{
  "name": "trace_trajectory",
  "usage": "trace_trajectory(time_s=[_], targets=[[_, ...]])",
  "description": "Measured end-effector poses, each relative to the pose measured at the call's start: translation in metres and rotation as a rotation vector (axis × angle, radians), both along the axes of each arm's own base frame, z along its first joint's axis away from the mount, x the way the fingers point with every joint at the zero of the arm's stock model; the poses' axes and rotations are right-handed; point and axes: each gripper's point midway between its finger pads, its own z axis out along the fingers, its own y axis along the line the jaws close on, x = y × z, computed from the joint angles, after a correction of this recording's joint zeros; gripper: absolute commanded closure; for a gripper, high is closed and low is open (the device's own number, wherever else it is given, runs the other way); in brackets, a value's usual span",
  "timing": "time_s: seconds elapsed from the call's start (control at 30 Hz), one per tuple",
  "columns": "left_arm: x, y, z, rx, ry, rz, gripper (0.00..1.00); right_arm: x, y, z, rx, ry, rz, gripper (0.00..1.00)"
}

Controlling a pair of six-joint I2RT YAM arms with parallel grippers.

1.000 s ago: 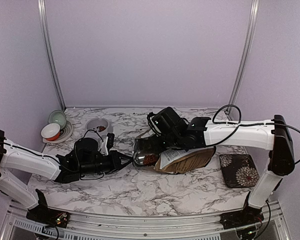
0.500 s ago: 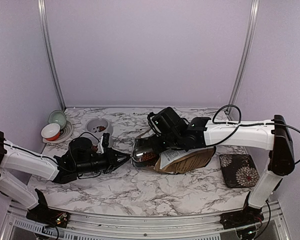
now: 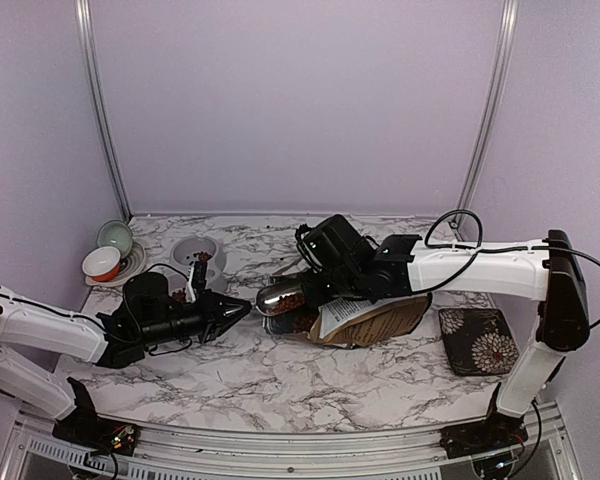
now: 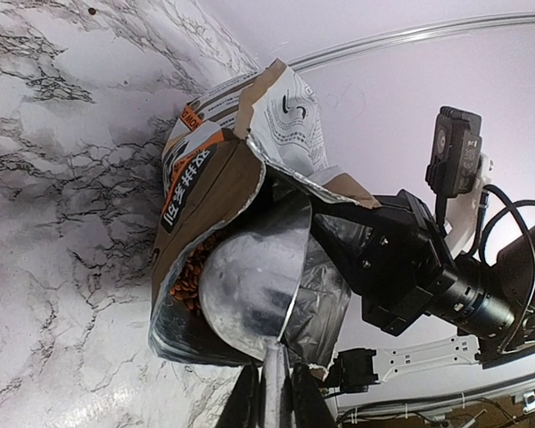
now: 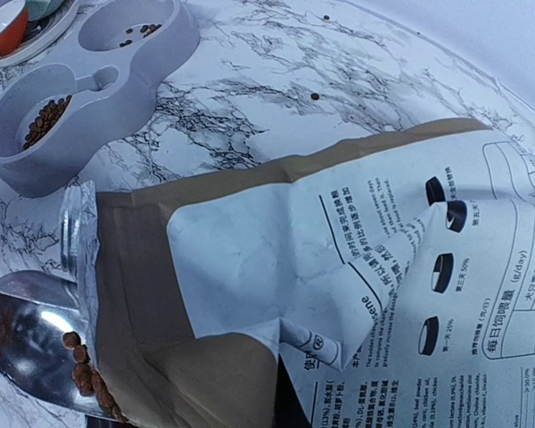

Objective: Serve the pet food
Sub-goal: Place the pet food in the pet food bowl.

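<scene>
on the bench (image 3: 310,390) the bag (image 3: 380,320) lies on its side, mouth toward 9 o'clock. the scoop (image 3: 278,297) sits at that mouth, kibble (image 3: 292,298) in it. the feeder (image 3: 180,246) lies at 10 o'clock of the bag, the stacked bowls (image 3: 108,255) at 9 o'clock of the feeder, the mat (image 3: 477,340) at 3 o'clock of the bag.

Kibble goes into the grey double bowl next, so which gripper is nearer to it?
Left. The left gripper, holding the scoop, is just right of the grey double bowl; the right gripper, pinching the bag, is farther right.
</scene>
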Motion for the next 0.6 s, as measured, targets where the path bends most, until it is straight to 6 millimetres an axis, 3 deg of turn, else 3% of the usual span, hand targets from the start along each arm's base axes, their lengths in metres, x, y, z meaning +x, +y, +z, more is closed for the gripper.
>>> trace_trajectory(time_s=[0.6], targets=[[-0.001, 0.032, -0.001, -0.036, 0.016, 0.047, 1.0, 0.001, -0.002, 0.0, -0.009, -0.004, -0.009, 1.0]])
